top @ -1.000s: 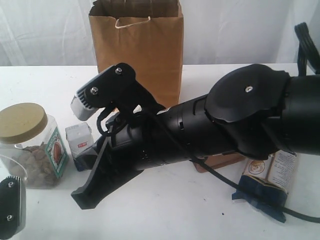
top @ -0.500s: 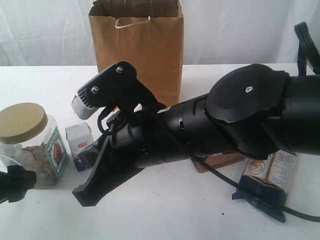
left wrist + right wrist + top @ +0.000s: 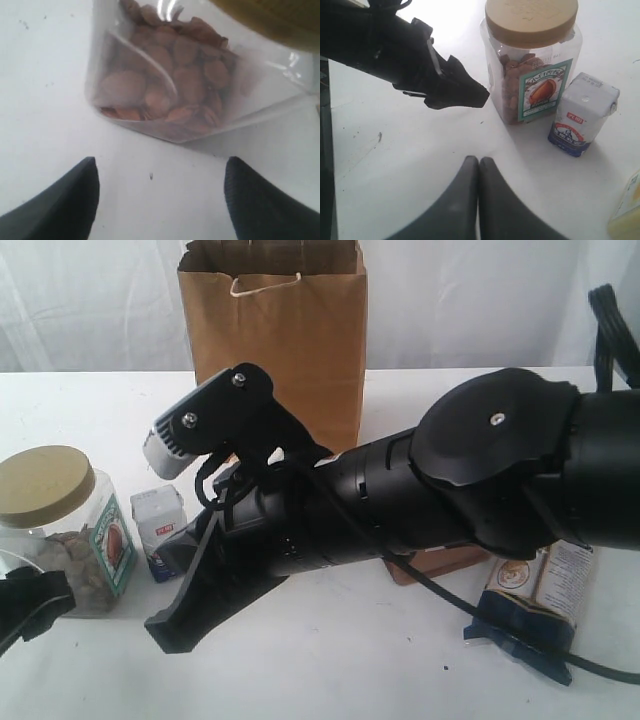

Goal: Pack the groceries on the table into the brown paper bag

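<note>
Edging closer, your left gripper (image 3: 161, 165) faces the jar (image 3: 170, 90), fingers apart, empty; centre it before closing. Right gripper (image 3: 479, 165) closed.

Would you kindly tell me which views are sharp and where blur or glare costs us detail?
Left wrist view: the yellow-lidded jar is soft and out of focus, with white glare streaks on its wall. Right wrist view: sharp and evenly lit, jar and carton labels crisp. Exterior view: in focus, but the backdrop is washed out.

Staged lab setup — white tabletop (image 3: 330, 660), white curtain backdrop (image 3: 90, 300).
</note>
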Controlling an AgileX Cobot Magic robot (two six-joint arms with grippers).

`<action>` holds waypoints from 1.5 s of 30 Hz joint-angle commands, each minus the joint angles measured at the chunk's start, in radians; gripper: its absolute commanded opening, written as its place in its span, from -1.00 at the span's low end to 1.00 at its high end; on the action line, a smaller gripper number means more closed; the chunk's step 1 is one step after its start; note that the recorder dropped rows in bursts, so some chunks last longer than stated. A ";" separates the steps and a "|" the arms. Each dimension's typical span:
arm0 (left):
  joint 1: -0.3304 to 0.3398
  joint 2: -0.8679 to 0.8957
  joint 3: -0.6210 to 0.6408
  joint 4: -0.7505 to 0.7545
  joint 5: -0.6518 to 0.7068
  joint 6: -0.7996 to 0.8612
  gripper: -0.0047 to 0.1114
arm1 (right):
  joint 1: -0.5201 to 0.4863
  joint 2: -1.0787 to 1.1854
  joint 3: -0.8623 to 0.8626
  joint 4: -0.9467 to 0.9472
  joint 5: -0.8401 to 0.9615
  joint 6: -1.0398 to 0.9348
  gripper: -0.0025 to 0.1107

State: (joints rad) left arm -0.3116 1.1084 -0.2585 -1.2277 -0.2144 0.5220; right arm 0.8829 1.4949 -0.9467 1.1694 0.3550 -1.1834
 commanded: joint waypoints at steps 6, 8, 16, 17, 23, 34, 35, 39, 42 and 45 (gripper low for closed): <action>-0.002 -0.004 -0.017 -0.050 0.060 -0.054 -0.23 | 0.002 -0.004 -0.006 -0.002 0.007 0.004 -0.96; -0.002 -0.004 -0.021 -0.054 0.080 -0.056 -0.42 | 0.002 -0.004 -0.006 -0.002 0.007 0.004 -0.96; -0.002 -0.004 -0.075 -0.055 0.312 -0.066 -0.92 | 0.002 -0.004 -0.018 0.012 0.024 0.072 -0.96; -0.002 -0.004 -0.084 -0.079 0.334 -0.084 -0.92 | 0.002 -0.004 -0.036 0.015 0.061 0.101 -0.96; -0.002 -0.004 -0.070 -0.458 0.238 -0.278 -0.92 | 0.006 -0.004 -0.162 0.031 0.250 0.117 -0.96; -0.002 -0.004 0.058 0.109 -0.324 -0.485 -0.92 | 0.006 -0.002 -0.178 -0.048 0.255 0.153 -0.96; 0.000 -0.004 0.072 0.291 -0.394 -0.550 -0.92 | 0.006 -0.002 -0.178 -0.072 0.255 0.177 -0.96; 0.000 -0.004 0.064 0.916 -0.601 -0.667 -0.92 | 0.006 -0.002 -0.178 -0.188 0.255 0.270 -0.96; 0.000 -0.004 0.017 1.175 -0.614 -0.628 -0.92 | 0.006 -0.002 -0.178 -0.281 0.264 0.338 -0.96; 0.000 -0.004 -0.002 1.163 -0.613 -0.423 -0.92 | 0.006 -0.002 -0.178 -0.358 0.287 0.374 -0.96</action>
State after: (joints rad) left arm -0.3116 1.1084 -0.2451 -0.1388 -0.8185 -0.0516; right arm 0.8876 1.4949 -1.1196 0.8833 0.6183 -0.8517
